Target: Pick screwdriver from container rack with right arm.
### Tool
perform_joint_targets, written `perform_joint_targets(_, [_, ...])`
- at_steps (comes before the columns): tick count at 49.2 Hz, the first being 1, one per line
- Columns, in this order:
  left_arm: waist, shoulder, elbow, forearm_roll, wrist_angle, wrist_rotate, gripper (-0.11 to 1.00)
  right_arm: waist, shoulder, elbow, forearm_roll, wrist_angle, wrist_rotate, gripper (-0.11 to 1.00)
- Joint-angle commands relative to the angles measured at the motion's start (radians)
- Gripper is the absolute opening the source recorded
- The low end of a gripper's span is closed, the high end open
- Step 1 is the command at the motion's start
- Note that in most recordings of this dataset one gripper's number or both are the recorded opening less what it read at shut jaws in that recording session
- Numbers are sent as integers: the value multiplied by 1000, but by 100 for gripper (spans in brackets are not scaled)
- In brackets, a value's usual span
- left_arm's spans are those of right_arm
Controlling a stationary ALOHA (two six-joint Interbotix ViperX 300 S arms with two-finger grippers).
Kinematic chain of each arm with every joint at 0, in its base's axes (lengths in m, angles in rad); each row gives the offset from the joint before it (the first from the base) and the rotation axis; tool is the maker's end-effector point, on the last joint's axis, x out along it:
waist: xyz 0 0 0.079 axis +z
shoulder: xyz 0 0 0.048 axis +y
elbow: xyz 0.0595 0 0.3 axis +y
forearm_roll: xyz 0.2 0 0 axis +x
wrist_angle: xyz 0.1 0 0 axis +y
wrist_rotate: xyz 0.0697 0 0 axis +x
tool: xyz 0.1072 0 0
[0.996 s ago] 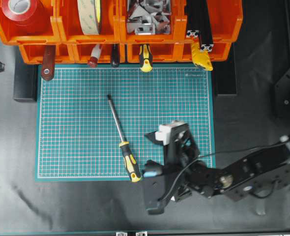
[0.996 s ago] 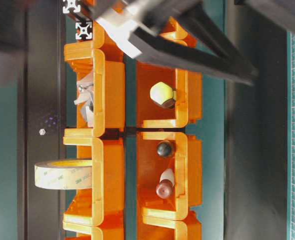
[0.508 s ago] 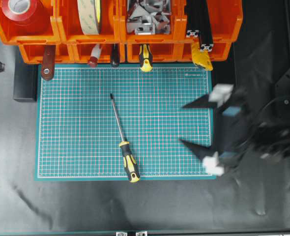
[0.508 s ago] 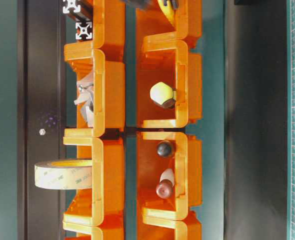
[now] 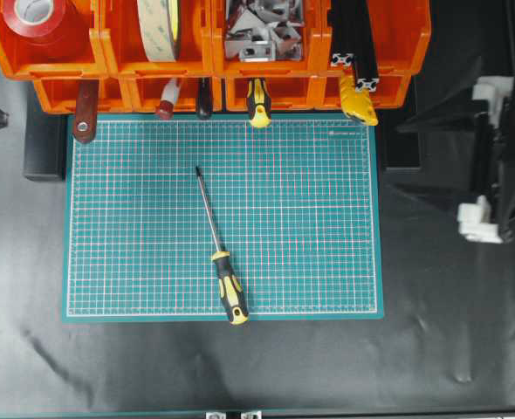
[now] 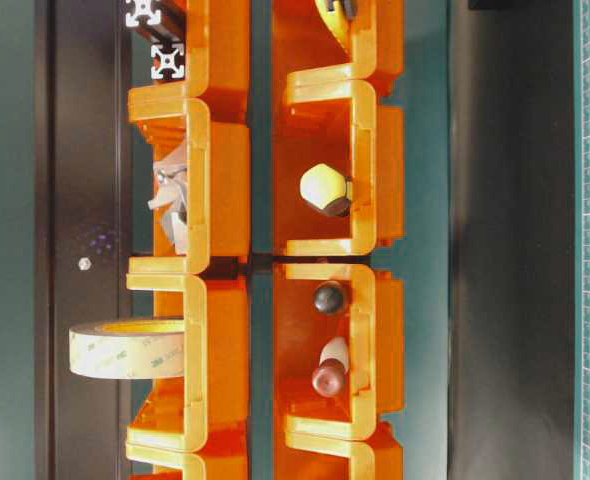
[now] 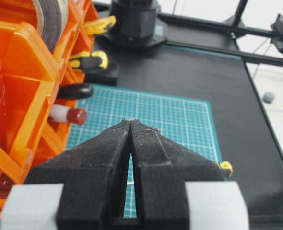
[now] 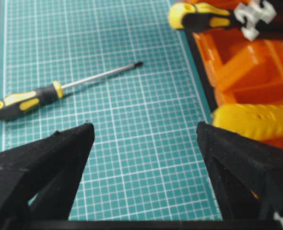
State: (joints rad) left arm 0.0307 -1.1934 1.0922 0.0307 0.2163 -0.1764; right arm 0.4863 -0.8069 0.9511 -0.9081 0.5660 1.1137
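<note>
The screwdriver (image 5: pixel 219 258) lies flat on the green cutting mat (image 5: pixel 301 218), black-and-yellow handle toward the front edge, thin shaft pointing at the orange container rack (image 5: pixel 209 54). In the right wrist view the screwdriver (image 8: pixel 29 100) is at the upper left, beyond the left finger of my open right gripper (image 8: pixel 144 127), whose jaws hold nothing. Overhead, the right gripper (image 5: pixel 406 159) hovers past the mat's right edge, jaws wide apart. My left gripper (image 7: pixel 131 120) is shut and empty beside the rack (image 7: pixel 21 72). The rack (image 6: pixel 225 240) fills the table-level view.
From the lower bins stick out a short yellow-striped handle (image 5: pixel 257 103), a red-handled tool (image 5: pixel 166 103), a black knob (image 5: pixel 204 100), a brown handle (image 5: pixel 85 113) and a yellow part (image 5: pixel 359 103). The upper bins hold red tape (image 5: pixel 35 19), a tape roll (image 5: pixel 157 26), metal brackets (image 5: pixel 259 30) and extrusions (image 5: pixel 355 48).
My right arm has swung from beside the screwdriver's handle at the mat's front to beyond the mat's right edge, jaws still open. The screwdriver stays on the mat.
</note>
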Motion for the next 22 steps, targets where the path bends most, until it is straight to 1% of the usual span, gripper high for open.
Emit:
perform_joint_targets(1, [0,17,-25,2,-6,-2,0,-2,-43,18,-3,-9,5,83])
perform_joint_targets(13, [0,18,-25,3,-6,-5,0,-2,-84,52,-2,-9,46,83])
perform_joint_targets(22, [-2,18,-20,2,-6,-5,0,-2,-112,66,-6,-14,48,83])
